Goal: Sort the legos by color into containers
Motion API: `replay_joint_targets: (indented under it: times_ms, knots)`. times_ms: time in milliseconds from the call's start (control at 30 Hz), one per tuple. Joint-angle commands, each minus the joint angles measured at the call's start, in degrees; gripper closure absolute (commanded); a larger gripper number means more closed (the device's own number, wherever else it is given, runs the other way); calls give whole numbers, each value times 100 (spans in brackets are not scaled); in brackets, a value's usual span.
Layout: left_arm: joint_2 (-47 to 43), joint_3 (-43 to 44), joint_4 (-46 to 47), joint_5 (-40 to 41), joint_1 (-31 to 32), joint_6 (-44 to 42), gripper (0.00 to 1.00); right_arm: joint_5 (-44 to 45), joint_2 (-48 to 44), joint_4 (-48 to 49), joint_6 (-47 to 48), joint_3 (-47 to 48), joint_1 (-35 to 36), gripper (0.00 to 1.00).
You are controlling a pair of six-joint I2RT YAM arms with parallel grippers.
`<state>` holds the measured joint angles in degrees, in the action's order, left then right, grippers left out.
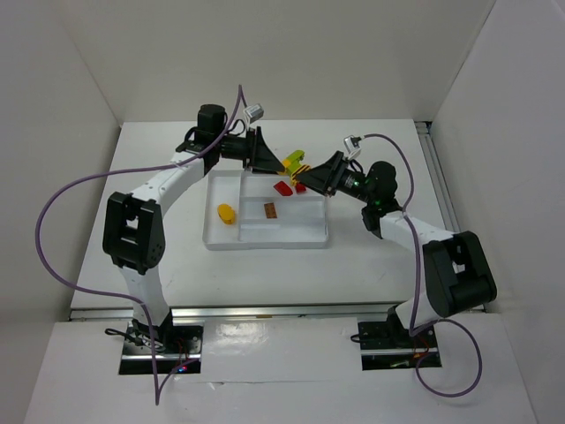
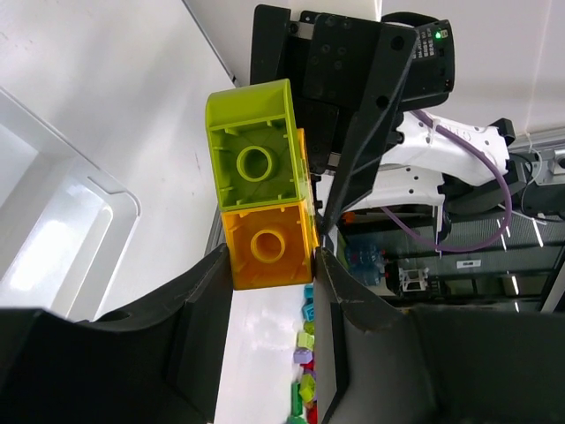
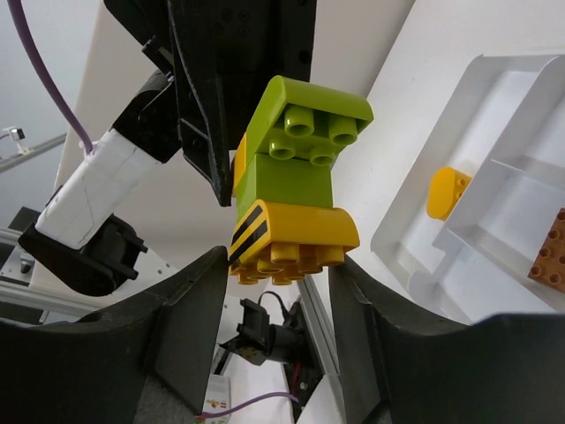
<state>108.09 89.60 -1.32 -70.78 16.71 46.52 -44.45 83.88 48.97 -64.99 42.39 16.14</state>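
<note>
Two grippers are at two yellow bricks, one plain and one striped. The fingers (image 2: pixel 207 291) of the left gripper (image 2: pixel 274 258) are pressed against two opposite sides of the plain one, and its hollow underside is turned towards the left wrist camera. The right gripper (image 3: pixel 281 265) is closing on the striped brick from the other side. Its fingers (image 3: pixel 199 300) are still apart, and black warning stripes are shown on the brick's curved face.

A lime brick (image 2: pixel 256 159) is joined to the yellow ones, edge to edge, and is gripped by neither pair of fingers. Its four studs are turned towards the right wrist camera. The joined stack is held in the air between the two wrists, near the far edge of the white tray (image 1: pixel 265 246).

The tray is set on the white table (image 1: pixel 159 168). A rounded yellow brick (image 1: pixel 227 214) is lodged in its left compartment, and a small brown brick (image 1: pixel 271 210) is seen in the compartment beside it, past a thin divider. A red brick (image 1: pixel 283 187) and a second red brick (image 1: pixel 300 186) are placed close together nearer the far wall — whether a divider parts them from the brown one cannot be told.
</note>
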Motion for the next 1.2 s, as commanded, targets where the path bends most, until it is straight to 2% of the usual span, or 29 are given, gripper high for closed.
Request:
replay_joint_targets:
  times_ms: [0, 167, 333, 433, 467, 533, 767, 833, 1000, 1133, 1167]
  knots:
    - [-368, -66, 80, -102, 34, -170, 100, -82, 103, 649, -84, 278, 65, 45]
    - [-368, -66, -26, -155, 34, -231, 100, -151, 304, 973, -338, 278, 65, 43]
    - [-368, -66, 44, -155, 34, -179, 100, -152, 541, 1851, -952, 68, 65, 43]
    - [-368, -118, 159, -155, 34, -126, 100, -152, 604, 2081, -1085, 6, 65, 60]
    - [-368, -118, 159, -155, 34, -126, 100, -152, 604, 2081, -1086, 6, 65, 69]
    - [-368, -58, 72, -155, 34, -178, 100, -152, 551, 1828, -911, 6, 65, 74]
    - [-473, 57, 185, -102, -317, -64, 100, -205, 139, 598, -41, -108, 65, 76]
    - [-473, 171, 106, -102, -378, -64, 100, -205, 68, 265, 126, -108, 65, 80]
    - [-473, 172, 106, -102, -502, -64, 100, -205, -143, -316, 627, -108, 65, 80]
    - [-421, 391, -498, 195, -634, -520, 100, -153, -275, -730, 926, -56, 65, 80]
    - [-421, 461, -1197, 371, -721, -721, 100, -152, -328, -870, 1014, -56, 65, 80]
